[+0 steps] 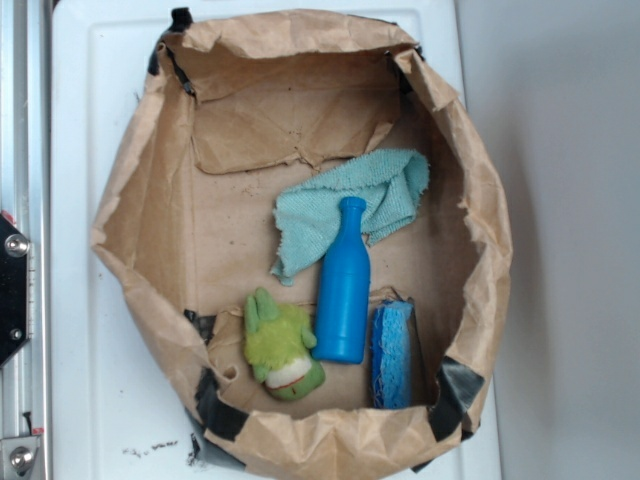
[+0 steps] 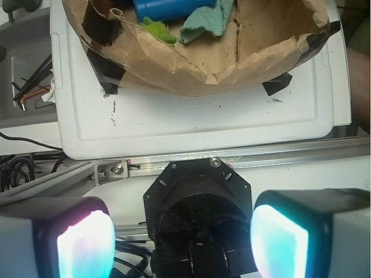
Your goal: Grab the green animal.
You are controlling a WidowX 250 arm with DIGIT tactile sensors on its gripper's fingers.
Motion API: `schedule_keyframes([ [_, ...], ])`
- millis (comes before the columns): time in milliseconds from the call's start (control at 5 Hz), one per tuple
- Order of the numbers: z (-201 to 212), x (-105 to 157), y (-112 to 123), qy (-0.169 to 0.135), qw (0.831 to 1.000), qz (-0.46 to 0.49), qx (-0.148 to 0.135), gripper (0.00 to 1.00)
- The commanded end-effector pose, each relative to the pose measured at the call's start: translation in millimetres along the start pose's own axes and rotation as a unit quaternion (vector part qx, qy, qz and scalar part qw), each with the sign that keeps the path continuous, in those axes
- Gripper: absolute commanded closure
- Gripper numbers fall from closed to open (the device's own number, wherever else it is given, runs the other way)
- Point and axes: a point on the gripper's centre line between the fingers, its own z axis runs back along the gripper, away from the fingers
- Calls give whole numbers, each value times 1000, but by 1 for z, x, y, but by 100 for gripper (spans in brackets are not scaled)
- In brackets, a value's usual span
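The small fuzzy lime-green plush animal has two long ears pointing toward the far side of the container and a white belly patch edged in red. It lies on the floor of the crumpled brown paper-lined basket, in the near-left part, just beside the lying blue plastic bottle on its right. In the wrist view only a green tuft of the animal shows above the paper rim.

A teal terry cloth rag lies behind the bottle; a blue sponge stands on edge to the bottle's right. The basket floor left of and behind the animal is bare paper. The basket sits on a white plastic tray.

The gripper is outside the basket, over the aluminium rail, its fingers spread apart and holding nothing.
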Motion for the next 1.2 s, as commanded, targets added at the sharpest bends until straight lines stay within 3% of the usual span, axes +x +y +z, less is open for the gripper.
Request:
schedule_keyframes([
  [0,0,0,0,0,1000,0,0,0],
  [400,-37,46,-22,-18,999,9,44,0],
  [800,-46,92,-16,-51,999,-13,10,0],
  [1000,-58,130,-1,-42,998,-34,-26,0],
])
